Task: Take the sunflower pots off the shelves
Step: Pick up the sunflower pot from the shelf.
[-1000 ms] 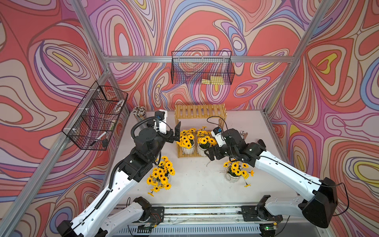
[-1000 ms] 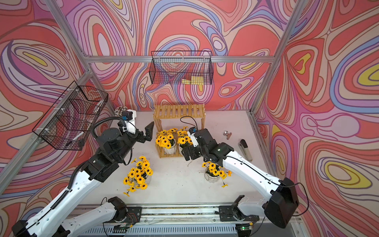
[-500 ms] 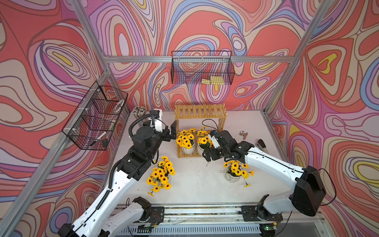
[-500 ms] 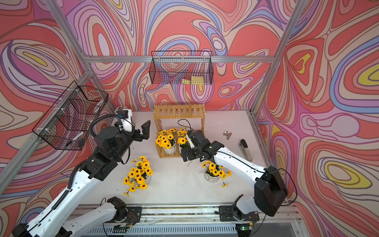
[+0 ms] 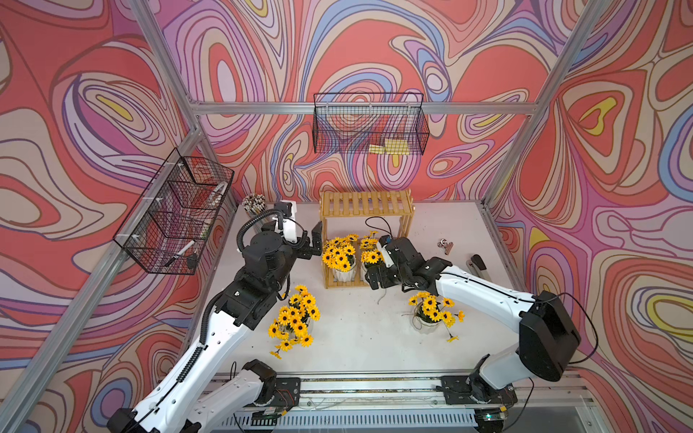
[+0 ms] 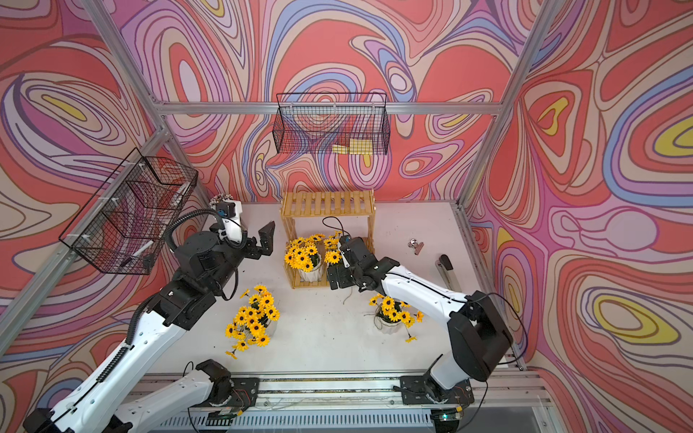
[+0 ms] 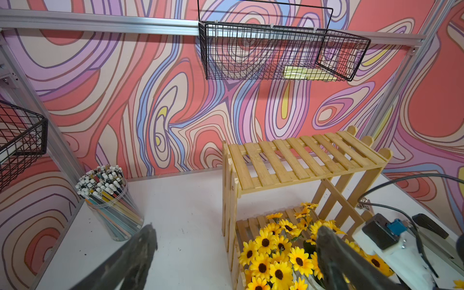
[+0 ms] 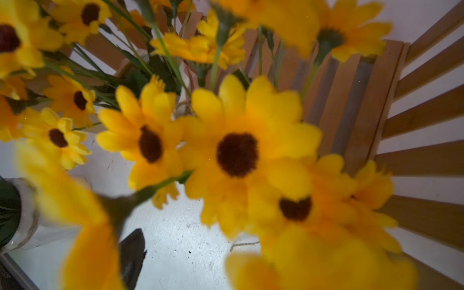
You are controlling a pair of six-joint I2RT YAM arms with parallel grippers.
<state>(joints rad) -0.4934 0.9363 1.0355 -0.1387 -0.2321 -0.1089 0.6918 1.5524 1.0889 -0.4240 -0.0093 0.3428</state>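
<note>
The yellowish wooden shelves stand at the back of the table. Two sunflower pots sit on the lower tier: the left one and the right one, its blooms filling the right wrist view. Two more sunflower pots stand on the table. My left gripper is open beside the shelves' left end. My right gripper is open, low at the front of the right shelf pot; only one finger shows.
A clear cup of pencils stands at the back left corner. Black wire baskets hang on the back wall and the left wall. A binder clip and a stapler lie to the right of the shelves.
My right arm has drawn in leftward, bringing its gripper closer to the right pot on the lower tier. The left gripper has shifted only slightly beside the shelves.
</note>
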